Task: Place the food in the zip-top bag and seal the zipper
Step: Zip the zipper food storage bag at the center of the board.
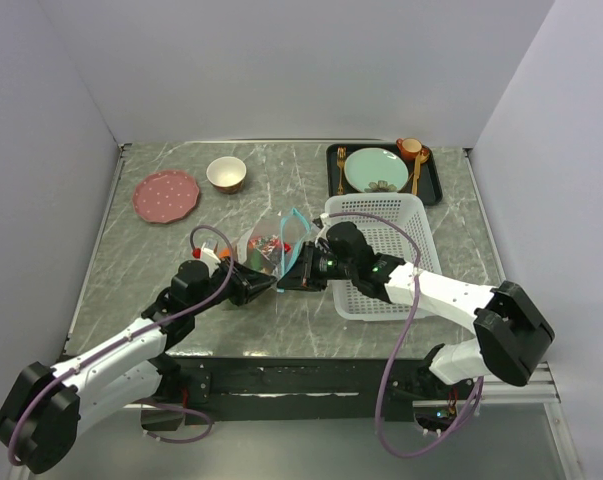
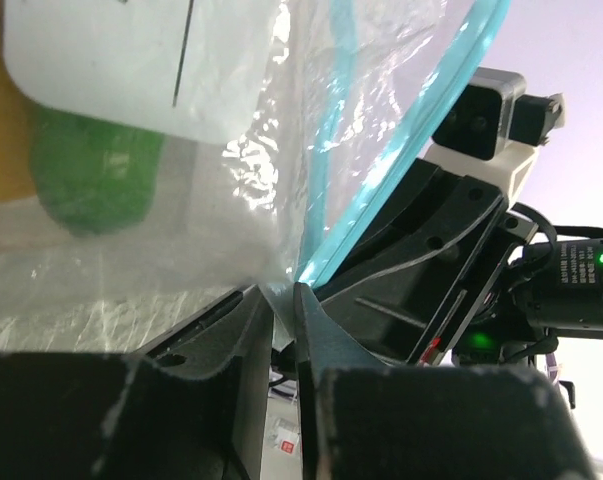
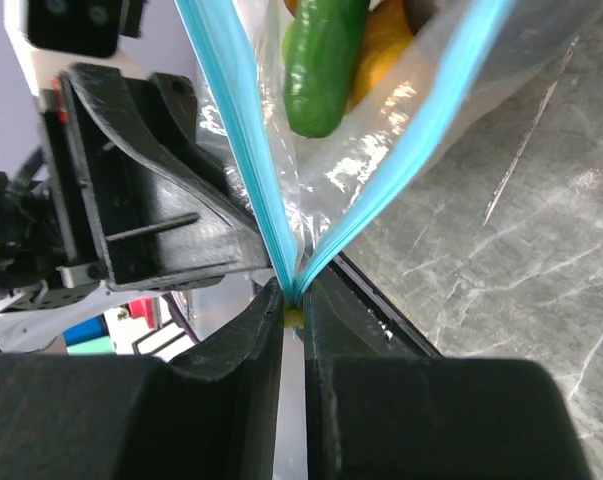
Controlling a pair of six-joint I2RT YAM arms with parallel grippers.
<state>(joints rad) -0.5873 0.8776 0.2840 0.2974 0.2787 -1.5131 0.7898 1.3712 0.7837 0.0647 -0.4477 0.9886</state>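
The clear zip-top bag (image 1: pixel 268 248) is held up mid-table with food inside. In the right wrist view a long green pepper (image 3: pixel 321 60) and a yellow fruit (image 3: pixel 386 50) show through it. In the left wrist view a green piece (image 2: pixel 91 180) lies under the white label (image 2: pixel 131 60). The teal zipper (image 1: pixel 299 232) gapes: its two strips (image 3: pixel 231 120) spread apart from one corner. My right gripper (image 3: pixel 293 300) is shut on that zipper corner. My left gripper (image 2: pixel 284 300) is slightly open around the bag's plastic just beside it (image 1: pixel 264 284).
A white mesh basket (image 1: pixel 411 215) stands right of the bag, under my right arm. A black tray (image 1: pixel 433 185) with a teal plate, gold cutlery and an orange cup is at the back right. A pink plate (image 1: pixel 166 194) and a small bowl (image 1: pixel 226 173) are at the back left.
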